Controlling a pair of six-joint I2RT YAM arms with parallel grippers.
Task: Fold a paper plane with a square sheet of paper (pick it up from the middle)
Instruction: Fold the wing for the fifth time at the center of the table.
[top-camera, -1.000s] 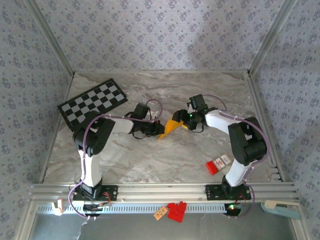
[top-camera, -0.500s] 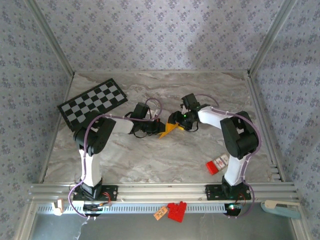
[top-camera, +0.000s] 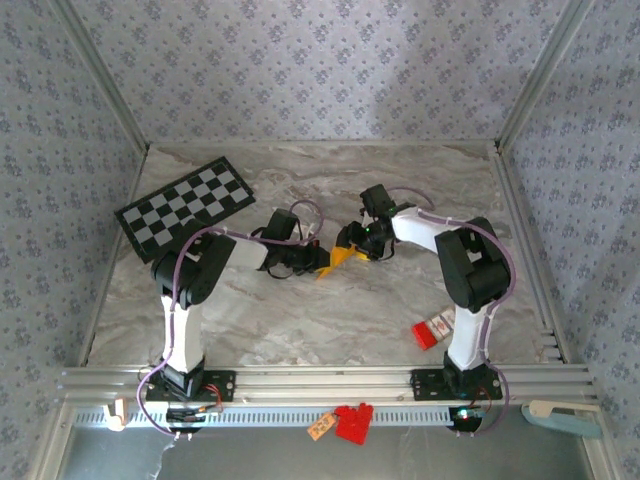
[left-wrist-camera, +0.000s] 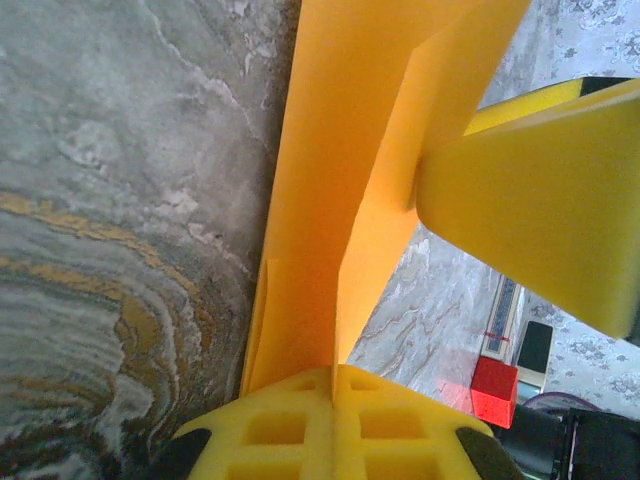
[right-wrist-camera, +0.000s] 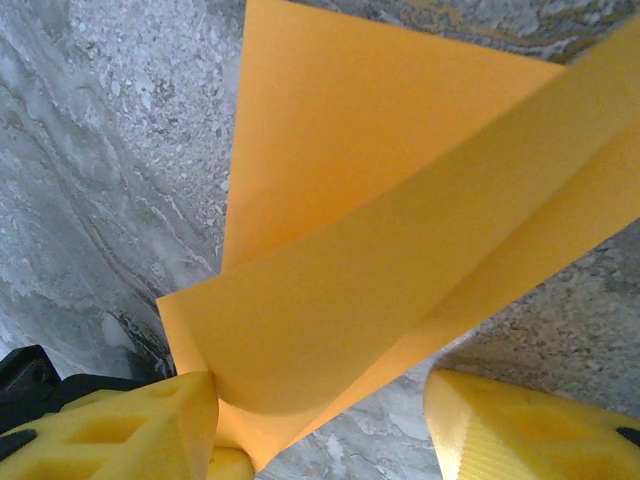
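While the left gripper stays clamped on the part-folded square sheet of paper, well right of the checkered board, the right gripper has swung closer, jaws apart and narrowing astride a raised flap. Judged: crease-pinch imminent.

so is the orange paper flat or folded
Folded, partly: the orange paper bends along a crease into two angled panels, not lying flat.

Left tool clamped — right tool agape.
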